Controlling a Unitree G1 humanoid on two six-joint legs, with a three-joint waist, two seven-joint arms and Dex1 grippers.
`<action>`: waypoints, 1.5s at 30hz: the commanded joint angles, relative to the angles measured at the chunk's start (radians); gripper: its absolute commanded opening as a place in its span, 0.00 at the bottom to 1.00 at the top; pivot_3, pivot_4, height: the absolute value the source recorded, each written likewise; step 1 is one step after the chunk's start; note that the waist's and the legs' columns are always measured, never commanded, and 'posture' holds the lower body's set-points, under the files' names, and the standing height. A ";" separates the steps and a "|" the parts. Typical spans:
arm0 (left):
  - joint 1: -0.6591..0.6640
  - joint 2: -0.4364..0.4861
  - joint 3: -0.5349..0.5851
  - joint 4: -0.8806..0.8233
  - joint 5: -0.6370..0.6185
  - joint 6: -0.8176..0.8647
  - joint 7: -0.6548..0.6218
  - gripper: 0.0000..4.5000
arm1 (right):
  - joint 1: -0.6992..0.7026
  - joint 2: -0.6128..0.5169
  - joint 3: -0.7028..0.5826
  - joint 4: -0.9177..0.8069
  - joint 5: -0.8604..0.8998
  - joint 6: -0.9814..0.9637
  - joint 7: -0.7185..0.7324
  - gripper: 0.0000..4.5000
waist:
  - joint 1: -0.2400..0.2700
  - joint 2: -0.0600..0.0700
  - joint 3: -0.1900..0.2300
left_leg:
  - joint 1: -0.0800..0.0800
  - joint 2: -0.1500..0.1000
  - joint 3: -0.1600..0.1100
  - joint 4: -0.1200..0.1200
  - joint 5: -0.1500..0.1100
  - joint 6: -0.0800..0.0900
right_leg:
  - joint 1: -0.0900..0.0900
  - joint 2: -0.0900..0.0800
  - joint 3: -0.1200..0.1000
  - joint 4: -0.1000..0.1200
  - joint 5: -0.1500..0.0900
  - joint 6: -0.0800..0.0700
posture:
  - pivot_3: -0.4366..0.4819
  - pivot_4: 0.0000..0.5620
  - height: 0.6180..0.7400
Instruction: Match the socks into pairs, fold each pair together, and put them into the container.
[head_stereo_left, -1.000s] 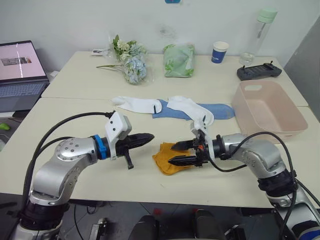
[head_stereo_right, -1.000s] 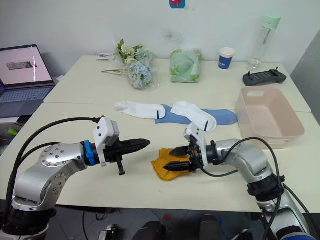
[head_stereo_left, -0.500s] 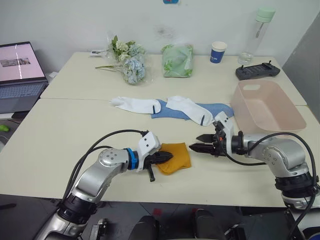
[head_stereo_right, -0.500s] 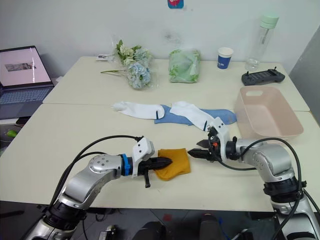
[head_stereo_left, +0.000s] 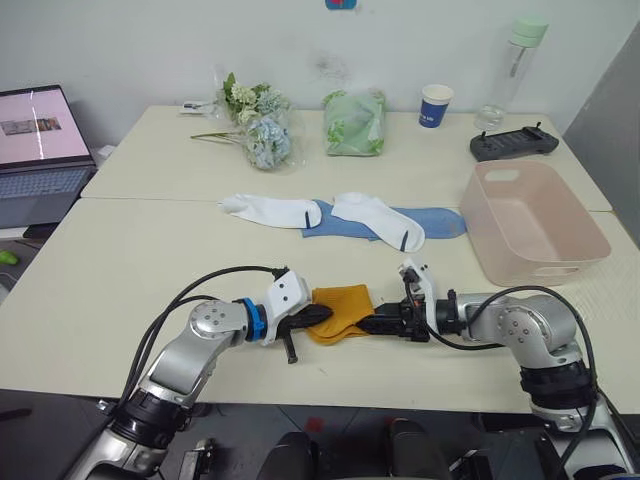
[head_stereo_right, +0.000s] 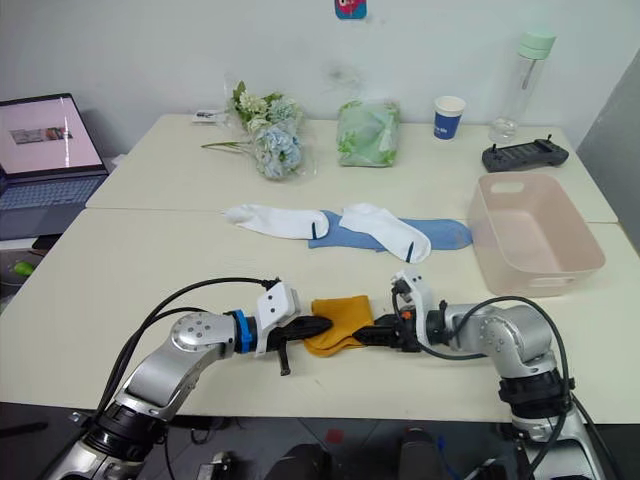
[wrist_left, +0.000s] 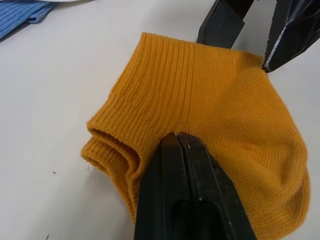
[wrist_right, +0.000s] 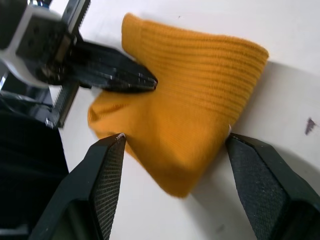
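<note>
Near the front edge of the tabletop (head_stereo_left: 130, 250), the folded mustard-yellow socks (head_stereo_left: 340, 310) lie in a bunched pad between the two grippers. The left gripper (wrist_left: 177, 142) has its jaws pressed together, and their tip rests on the ribbed cuff of the yellow bundle; whether any fabric is actually pinched between them is hard to make out, so it looks closed against the cloth rather than clearly holding it. The right gripper (wrist_right: 172, 145) has its jaws spread wide, one finger on each side of the yellow bundle's far end, apparently not yet touching it. Farther back on the tabletop, two white socks (head_stereo_left: 275, 209) lie flat over the light blue socks (head_stereo_left: 435, 220), the second white one draped across the blue. The pale pink container (head_stereo_left: 530, 225) stands to the right of these, well apart from the yellow bundle. At the rear sit a green cloth bundle (head_stereo_left: 355, 122), a bunch of flowers (head_stereo_left: 262, 125) and a blue-and-white paper cup (head_stereo_left: 436, 104).
</note>
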 joint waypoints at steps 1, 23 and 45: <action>0.032 0.010 -0.005 -0.027 0.005 0.019 -0.014 0.00 | -0.041 0.101 -0.078 0.077 0.052 0.070 -0.041 0.75 | -0.001 0.000 0.000 | 0.000 0.000 0.000 0.000 0.000 0.000 | 0.000 0.000 0.000 0.000 0.000 0.000 | 0.48 0.27 1.00; 0.038 0.032 0.024 -0.006 0.025 -0.058 -0.046 0.00 | -0.106 0.103 -0.095 0.210 0.076 0.113 0.016 0.75 | -0.001 0.001 0.000 | 0.000 0.000 0.000 -0.001 0.000 0.000 | -0.001 0.000 0.000 0.000 0.000 0.000 | 0.48 0.27 1.00; 0.017 0.022 0.102 -0.031 -0.045 -0.010 -0.037 0.00 | -0.081 0.137 -0.101 0.184 0.056 0.044 -0.016 0.00 | 0.000 0.001 0.000 | 0.000 0.000 0.000 0.000 0.000 0.000 | -0.001 0.000 0.000 0.000 0.000 0.000 | 0.48 0.27 1.00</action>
